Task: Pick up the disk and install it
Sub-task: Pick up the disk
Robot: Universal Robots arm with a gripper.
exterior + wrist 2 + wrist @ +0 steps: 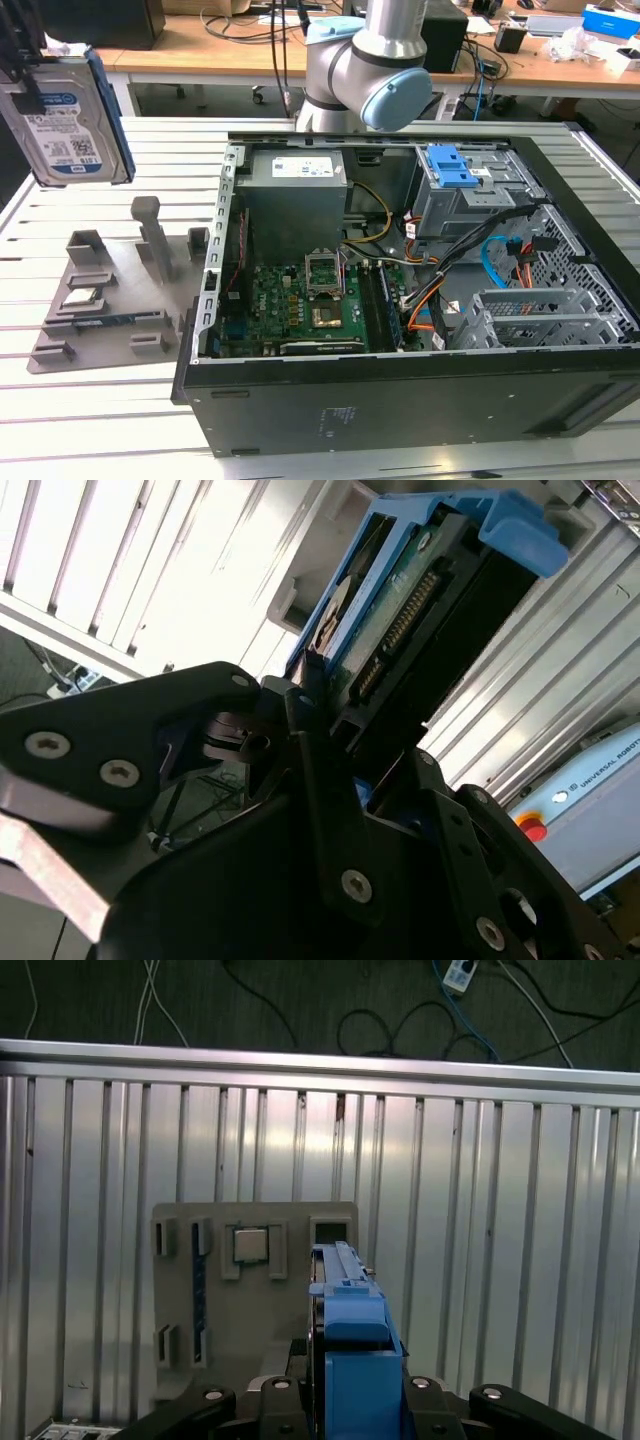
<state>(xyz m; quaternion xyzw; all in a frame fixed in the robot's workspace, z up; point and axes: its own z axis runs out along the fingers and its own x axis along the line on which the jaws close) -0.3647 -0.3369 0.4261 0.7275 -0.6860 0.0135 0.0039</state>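
Ribbed aluminium slats form the table (100,420), which carries an open black computer case (420,400) on the exterior view's right and a grey moulded fixture plate (100,310) on its left, the two just beside each other. The disk (65,120) hangs in the air above the far left part of the table, higher than the fixture plate and well apart from the case, with open room below it and on the side toward the case. The hand (348,1390) is clamped on the disk: in the first wrist view black fingers (275,1390) flank the blue bracket on both sides, and the disk appears edge-on over the fixture plate. In the exterior view the hand is cut off at the picture's edge, and its contact with the disk is hard to make out there. The disk is a flat silver rectangle with a white-and-blue label, framed in blue plastic; the second wrist view shows its connector end and circuit board. A small square silver chip (250,1245) sits in a pocket of the fixture plate. Inside the case lie a green motherboard (300,300), a grey power supply (295,200), a drive cage with a blue latch (455,170), and orange, blue and black cables (480,250). The grey-and-blue arm (365,70) stands behind the case.
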